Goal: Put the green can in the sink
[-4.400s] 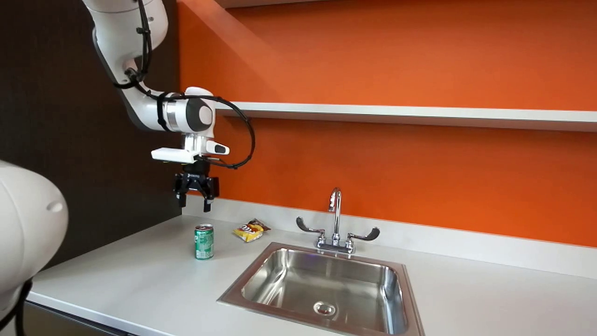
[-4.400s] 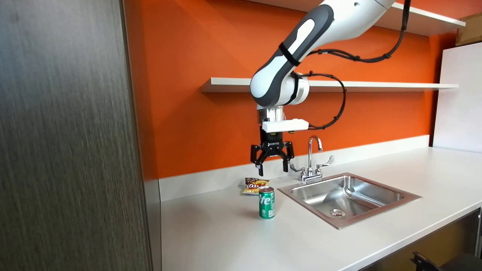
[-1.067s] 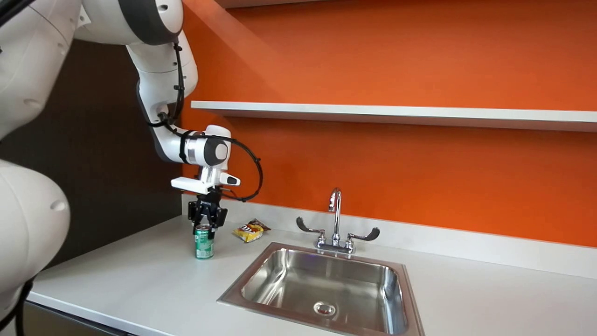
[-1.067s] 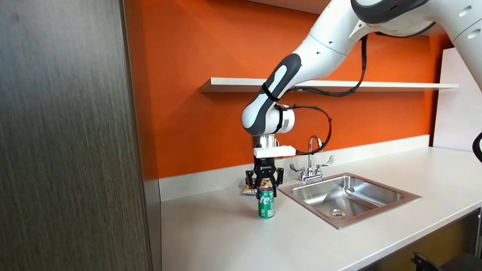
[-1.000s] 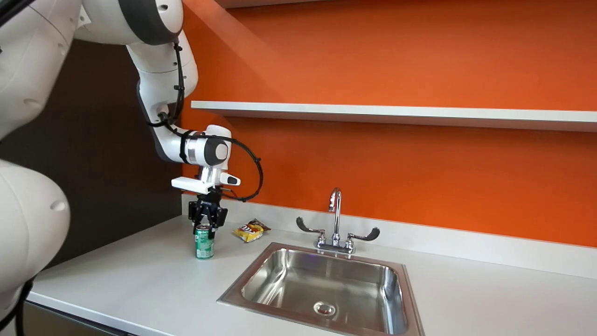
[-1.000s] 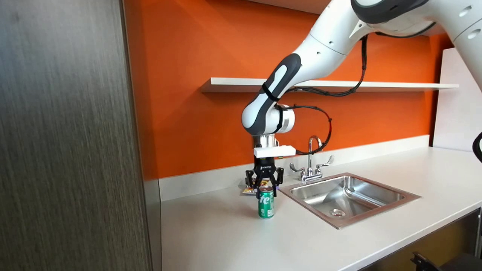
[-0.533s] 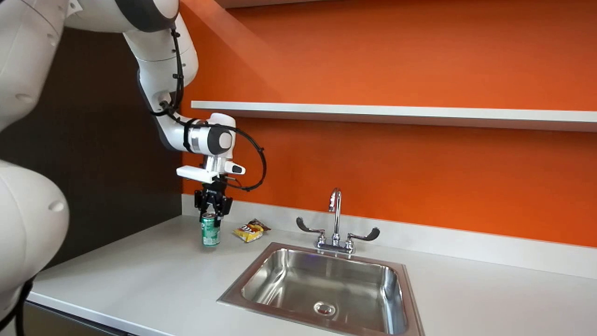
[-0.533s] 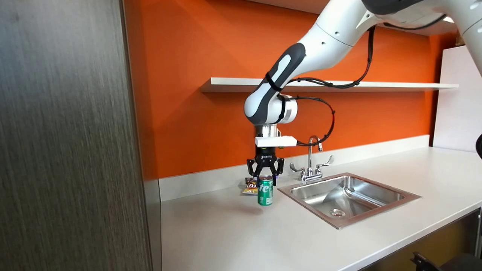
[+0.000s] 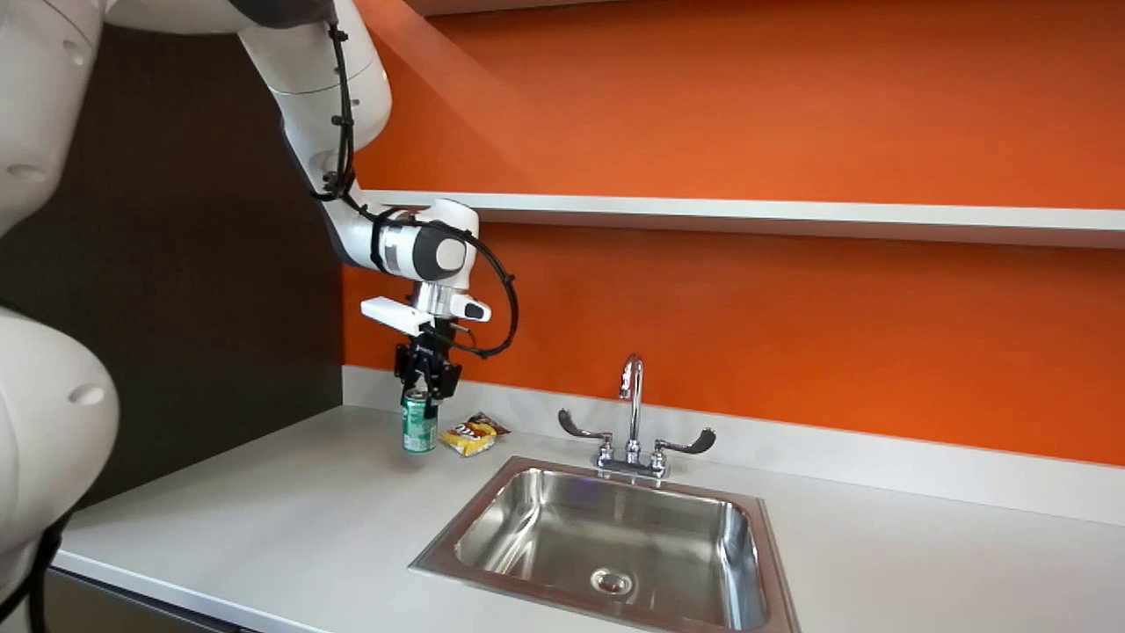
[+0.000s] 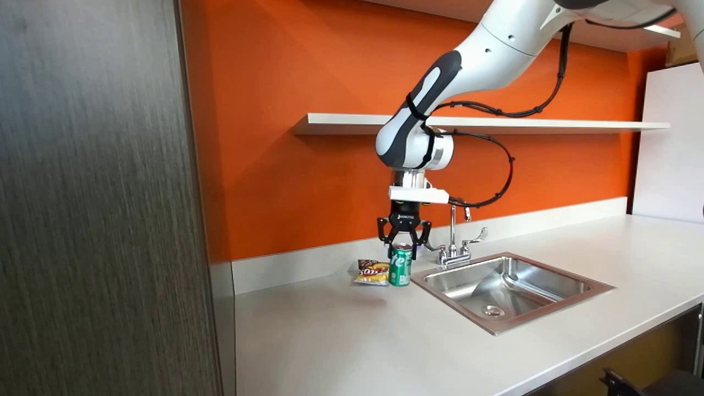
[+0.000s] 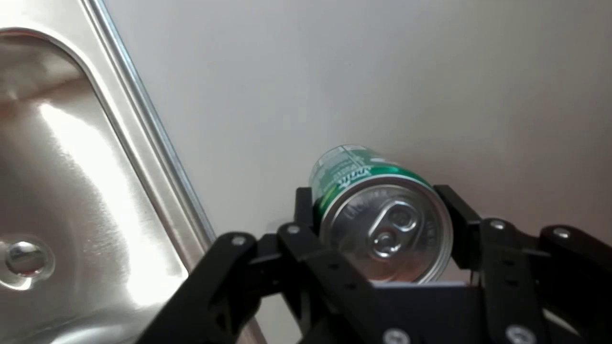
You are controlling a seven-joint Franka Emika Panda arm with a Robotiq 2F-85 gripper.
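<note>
The green can (image 9: 419, 432) hangs roughly upright just above the counter, its shadow lying apart from its base. My gripper (image 10: 402, 255) has come down around its top and is shut on it. In the wrist view the green can (image 11: 388, 234) shows its silvery lid and pull tab, with dark fingers (image 11: 304, 206) pressed against both sides. The sink (image 9: 606, 536), a steel basin with a round drain, has nothing in it. It lies to the right of the can in both exterior views, and the sink (image 11: 71, 205) fills the wrist view's left side.
A yellow and brown snack bag (image 9: 475, 435) lies on the counter close to the can. Behind the sink rises a chrome faucet (image 9: 633, 413) with two handles. A white shelf (image 10: 495, 125) runs along the orange wall, and a dark panel (image 10: 104, 192) closes off the left side.
Several seconds ago my gripper stood open above the can. One second ago it was around the can on the counter; since then the can has risen and moved towards the back and the sink.
</note>
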